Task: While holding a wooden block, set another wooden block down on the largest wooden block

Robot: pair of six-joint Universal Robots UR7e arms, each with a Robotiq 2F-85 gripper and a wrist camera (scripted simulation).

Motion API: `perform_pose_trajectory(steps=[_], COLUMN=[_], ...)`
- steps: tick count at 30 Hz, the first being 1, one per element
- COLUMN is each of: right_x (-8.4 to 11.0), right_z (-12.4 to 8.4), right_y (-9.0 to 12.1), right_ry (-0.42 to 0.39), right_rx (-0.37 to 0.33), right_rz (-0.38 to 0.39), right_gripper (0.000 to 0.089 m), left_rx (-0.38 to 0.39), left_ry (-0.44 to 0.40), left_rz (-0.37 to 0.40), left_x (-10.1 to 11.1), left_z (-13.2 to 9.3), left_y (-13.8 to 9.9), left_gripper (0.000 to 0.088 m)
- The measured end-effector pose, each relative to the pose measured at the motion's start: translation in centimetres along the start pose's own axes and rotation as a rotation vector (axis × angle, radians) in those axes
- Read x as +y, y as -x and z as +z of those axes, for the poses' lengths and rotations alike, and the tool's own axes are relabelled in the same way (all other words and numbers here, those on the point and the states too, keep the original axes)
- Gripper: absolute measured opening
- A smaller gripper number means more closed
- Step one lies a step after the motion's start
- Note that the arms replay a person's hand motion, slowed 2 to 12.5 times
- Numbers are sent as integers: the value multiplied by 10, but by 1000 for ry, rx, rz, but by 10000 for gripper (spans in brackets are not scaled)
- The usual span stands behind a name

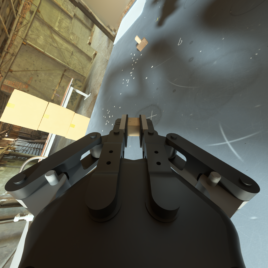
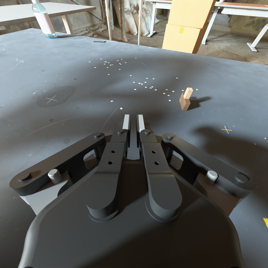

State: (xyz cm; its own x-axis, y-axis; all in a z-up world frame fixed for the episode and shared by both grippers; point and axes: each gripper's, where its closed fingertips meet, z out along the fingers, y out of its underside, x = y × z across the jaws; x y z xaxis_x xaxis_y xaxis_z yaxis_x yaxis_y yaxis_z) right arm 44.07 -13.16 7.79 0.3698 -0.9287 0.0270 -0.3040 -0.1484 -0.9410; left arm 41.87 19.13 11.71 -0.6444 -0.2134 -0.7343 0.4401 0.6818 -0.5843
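Grey table (image 2: 72, 130), scuffed and chalk-marked, carrying two stacked blocks, a bottle and a small dark bar.

The dark block (image 2: 184, 103) stands on the table toward its right side in the right wrist view, with the pale block (image 2: 188, 92) standing upright on it; both cast a shadow to the right. The bottle (image 2: 43, 20) stands upright near the far left edge. The thin dark bar (image 2: 99, 41) lies flat close to the far edge. White specks, a white chalk cross inside a dark stain, a yellow cross and curved scratches mark the surface.
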Motion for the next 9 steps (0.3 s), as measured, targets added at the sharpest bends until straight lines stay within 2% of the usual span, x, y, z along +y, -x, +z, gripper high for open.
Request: perform_pose_trajectory(steps=[9], right_x=[-5], right_z=[17], right_y=[-1], right_ry=[16], right_rx=[72], right_rz=[-12], right_gripper=[72], left_rx=[8], left_ry=[-8], left_rz=[-21], left_x=[2], left_z=[0], left_y=[1], left_gripper=[137])
